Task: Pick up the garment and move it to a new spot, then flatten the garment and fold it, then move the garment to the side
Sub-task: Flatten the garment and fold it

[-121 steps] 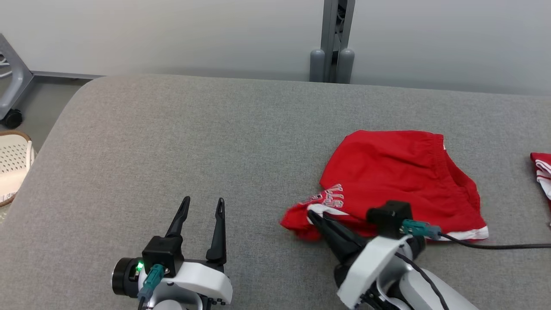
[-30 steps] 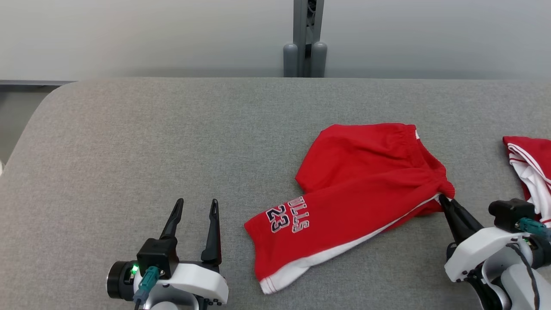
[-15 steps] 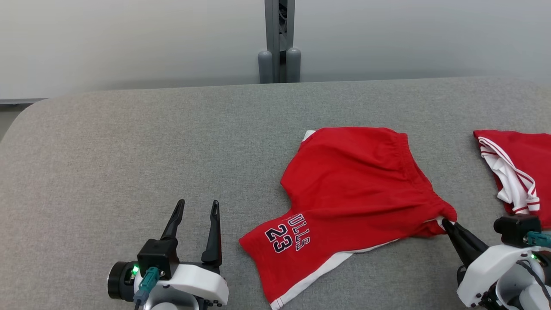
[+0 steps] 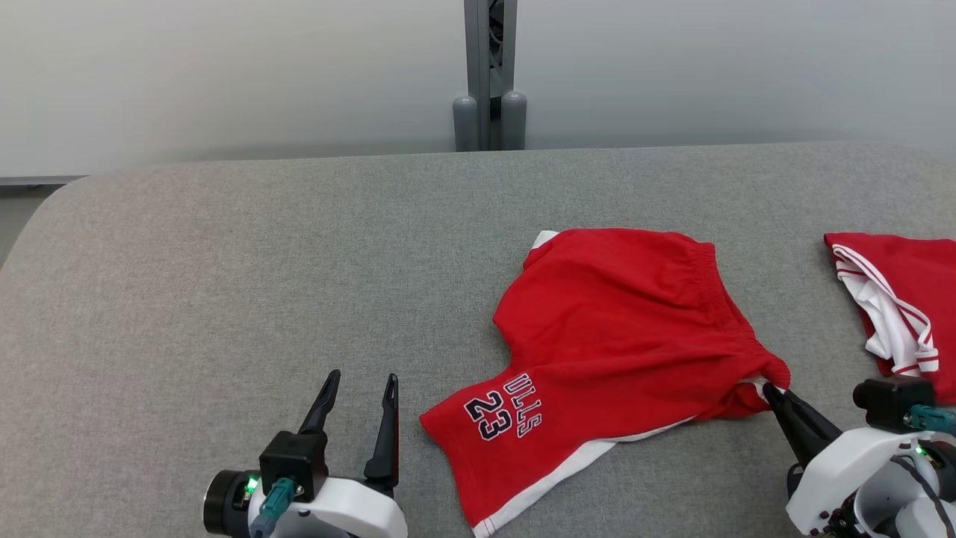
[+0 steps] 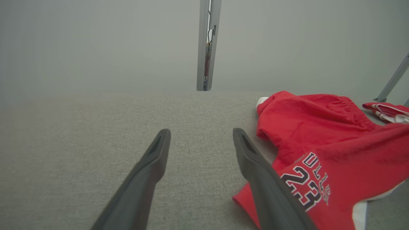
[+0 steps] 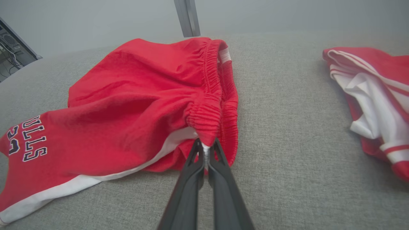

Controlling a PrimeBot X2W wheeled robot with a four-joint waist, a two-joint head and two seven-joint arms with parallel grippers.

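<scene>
Right gripper [image 4: 769, 389] pinched shut on the red shorts' [image 4: 620, 329] waistband, apparently to drag them flat; left gripper [image 4: 361, 377] hovered wide apart, empty

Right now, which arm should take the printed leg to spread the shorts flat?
Left. The left gripper is open, empty and sits just beside the printed leg of the shorts; the right gripper is shut on the waistband corner, anchoring that end.

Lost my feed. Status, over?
Right gripper shut on red shorts at waistband. Left gripper open, empty. Shorts rumpled, unfolded. Other red garment lies apart, far right.
</scene>
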